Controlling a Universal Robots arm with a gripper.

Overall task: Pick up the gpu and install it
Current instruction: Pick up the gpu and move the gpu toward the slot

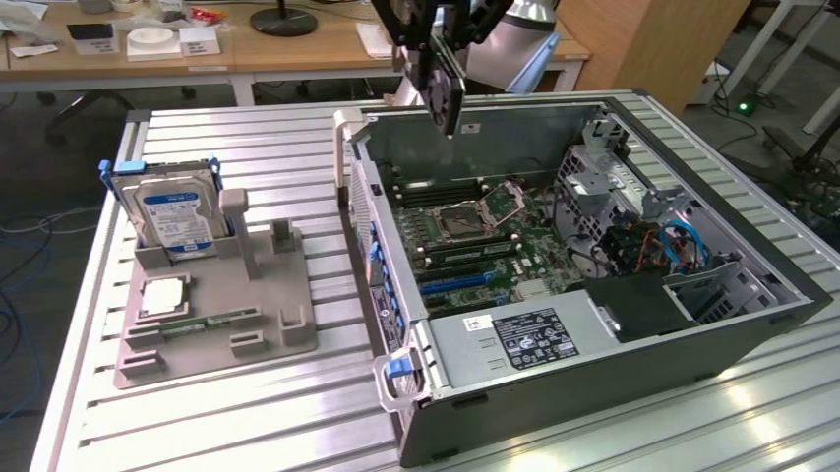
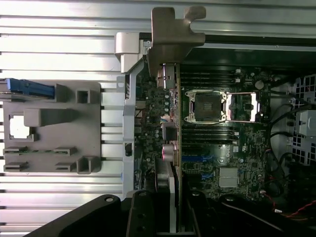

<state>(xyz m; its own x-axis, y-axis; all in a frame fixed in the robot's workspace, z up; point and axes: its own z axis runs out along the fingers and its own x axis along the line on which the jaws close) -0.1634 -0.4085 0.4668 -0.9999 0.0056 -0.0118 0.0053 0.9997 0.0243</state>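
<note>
The gpu [image 1: 448, 96] is a thin dark card hanging upright above the far end of the open computer case [image 1: 735, 324]. My gripper [image 1: 440, 54] is shut on its upper edge. In the wrist view the gpu [image 2: 169, 123] appears edge-on with its grey metal end bracket [image 2: 170, 34] away from the camera, and my gripper [image 2: 168, 210] clamps it between two black fingers [image 2: 142, 217]. The card hovers over the motherboard's [image 1: 506, 251] edge nearest the case wall, clear of the blue slots [image 1: 453, 285].
A grey fixture [image 1: 216, 315] on the slatted table holds an upright hard drive [image 1: 171, 216], a processor chip [image 1: 164, 295] and a green memory stick [image 1: 197, 323]. Inside the case are the open processor socket [image 1: 479, 211], the power supply [image 1: 525, 339] and cables [image 1: 656, 246].
</note>
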